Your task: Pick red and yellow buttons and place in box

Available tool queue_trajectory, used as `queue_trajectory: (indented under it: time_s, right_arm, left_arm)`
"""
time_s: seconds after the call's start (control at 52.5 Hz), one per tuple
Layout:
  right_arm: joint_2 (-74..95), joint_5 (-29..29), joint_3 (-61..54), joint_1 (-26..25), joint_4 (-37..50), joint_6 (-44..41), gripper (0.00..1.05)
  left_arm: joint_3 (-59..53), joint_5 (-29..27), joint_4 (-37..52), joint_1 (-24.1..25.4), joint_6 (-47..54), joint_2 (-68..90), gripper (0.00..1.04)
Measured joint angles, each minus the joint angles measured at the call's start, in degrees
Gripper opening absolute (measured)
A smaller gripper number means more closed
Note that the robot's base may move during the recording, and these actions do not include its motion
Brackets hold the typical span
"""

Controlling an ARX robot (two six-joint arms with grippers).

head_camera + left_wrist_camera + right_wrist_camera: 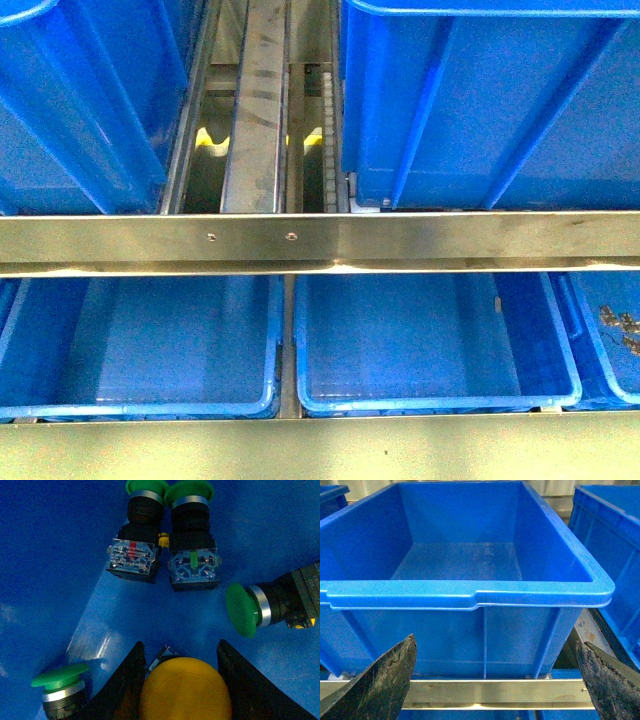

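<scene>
In the left wrist view my left gripper (180, 655) is shut on the yellow button (185, 690), whose round cap fills the space between the two black fingers (127, 680). It is inside a blue bin (50, 555) with several green buttons: two upright ones (190, 492), one lying on its side (242, 610), one beside the fingers (60, 677). No red button shows. In the right wrist view my right gripper (495, 655) is open and empty in front of an empty blue box (470, 595). Neither arm shows in the front view.
The front view shows a metal shelf rail (320, 240), two blue bins above it (480, 100) and empty blue bins below (430, 340). A bin at the far right (615, 330) holds small dark parts. Another blue bin (610, 525) stands beside the empty box.
</scene>
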Motion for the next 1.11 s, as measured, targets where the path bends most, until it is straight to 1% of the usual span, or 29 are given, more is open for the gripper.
queue_trajectory:
  time_s: [0.114,0.21,0.362,0.534,0.781,0.915,1.105]
  right_arm:
    - [-0.02,0.0,0.0,0.0,0.0,-0.02,0.97]
    - [0.0,0.0,0.0,0.0,0.0,0.0,0.97]
    - [0.0,0.02,0.0,0.0,0.02,0.0,0.97]
    - [-0.02,0.0,0.0,0.0,0.0,0.0,0.97]
    - [0.0,0.0,0.0,0.0,0.02,0.0,0.97]
    - [0.0,0.0,0.0,0.0,0.0,0.0,0.97]
    - [0.0,0.0,0.0,0.0,0.0,0.0,0.97]
  left_arm:
    - [-1.92,3.65,0.42,-0.52,-1.44,-3.78,0.35]
    - [-4.28,6.93,1.14,-1.36,-2.51,-10.47,0.34]
    - [-7.45,9.99,3.1,-1.73,-3.65,-18.78,0.34]
    - [-13.84,13.44,6.62,-1.42,-4.11,-28.79,0.34]
    - [-27.85,20.57,10.73,0.63,-4.5,-44.33,0.34]
    - [-35.93,24.41,11.15,1.88,-4.57,-53.22,0.34]
    - [-47.54,28.44,10.86,3.93,-5.68,-65.44,0.34]
